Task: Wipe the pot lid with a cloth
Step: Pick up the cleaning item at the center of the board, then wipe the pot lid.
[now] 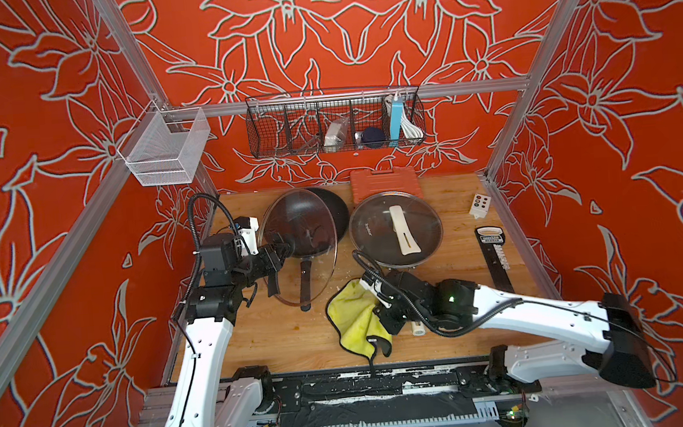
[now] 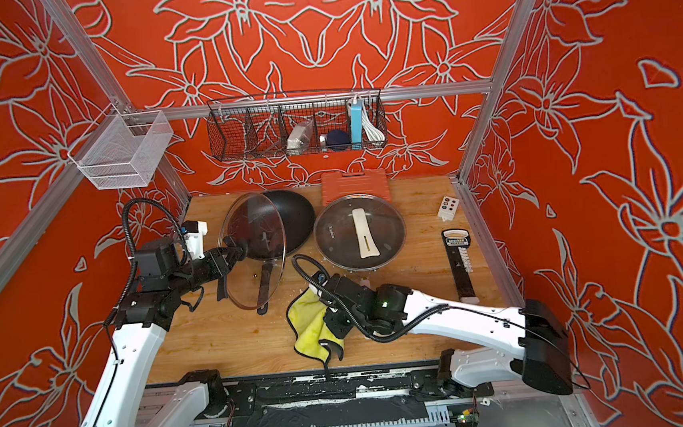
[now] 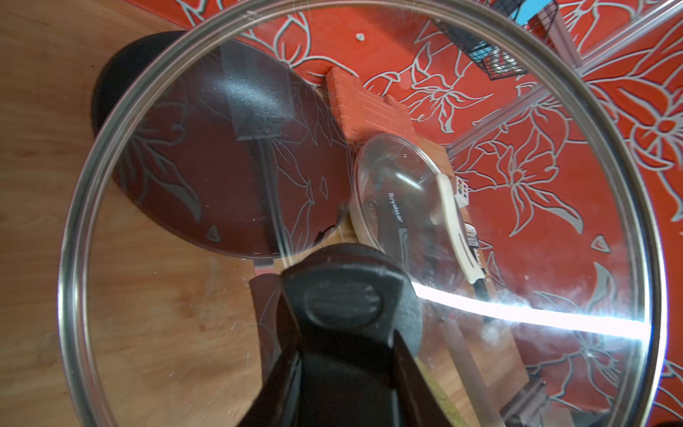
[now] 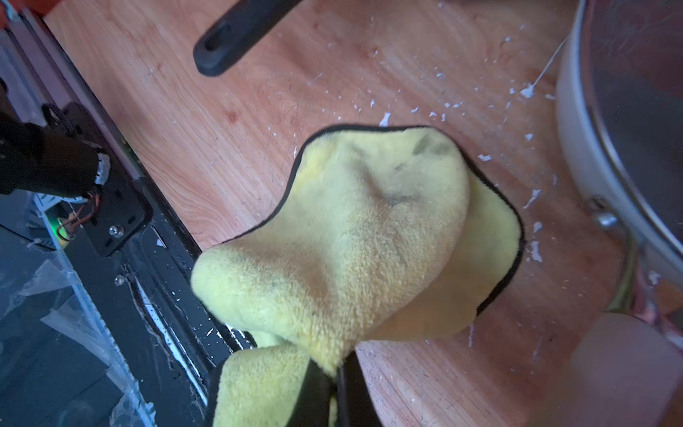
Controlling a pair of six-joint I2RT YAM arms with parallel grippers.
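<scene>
Clamping left gripper point(image 3: 343, 325) on knob point(image 3: 343, 295) of lid point(image 1: 312, 267), holding it tilted on edge over pan point(image 1: 337, 210), far left. Pinching cloth point(image 4: 351, 229) in closed right gripper point(image 4: 334, 369); bunched at near centre, just right of pan handle point(image 4: 236, 37).

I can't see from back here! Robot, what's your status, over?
Copy: left gripper shut on glass lid by its knob, lid tilted up. And right gripper shut on yellow cloth. Cloth not touching lid yet. Black pan beneath lid.
</scene>
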